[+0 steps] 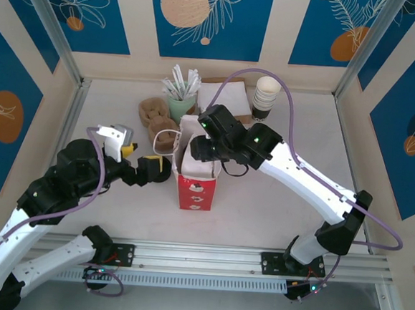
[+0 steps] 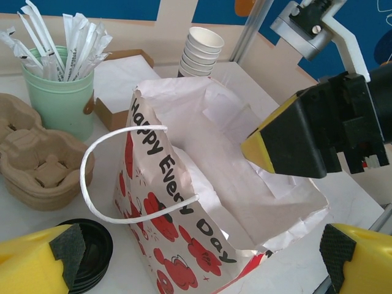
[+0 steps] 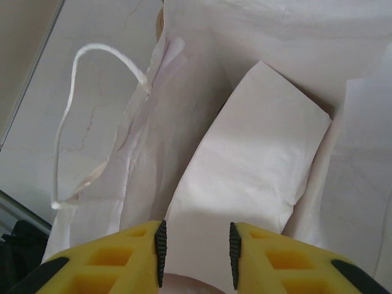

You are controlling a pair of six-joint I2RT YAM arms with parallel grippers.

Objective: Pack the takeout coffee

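Observation:
The red-and-white paper bag [image 1: 194,186] stands open in the middle of the table, its white inside [image 2: 245,202] showing. My right gripper [image 1: 199,149] hangs over the bag's mouth, pointing down into it. Its yellow fingers [image 3: 131,257] are apart and the gripper [image 3: 196,254] is open, with a folded white paper [image 3: 257,165] lying inside the bag beyond them. My left gripper [image 1: 153,167] sits just left of the bag, open wide [image 2: 196,263], with the bag's printed side [image 2: 165,220] beyond its fingers [image 2: 37,263]. The lidded takeout coffee is out of view.
A low stack of black lids [image 2: 92,251] lies left of the bag. Behind are brown pulp cup carriers [image 1: 153,111], a green cup of wrapped straws [image 1: 182,99], a cardboard box [image 1: 226,97] and a stack of lidless pale cups [image 1: 266,95]. The bag's white handle loop [image 2: 92,177] sticks out leftward.

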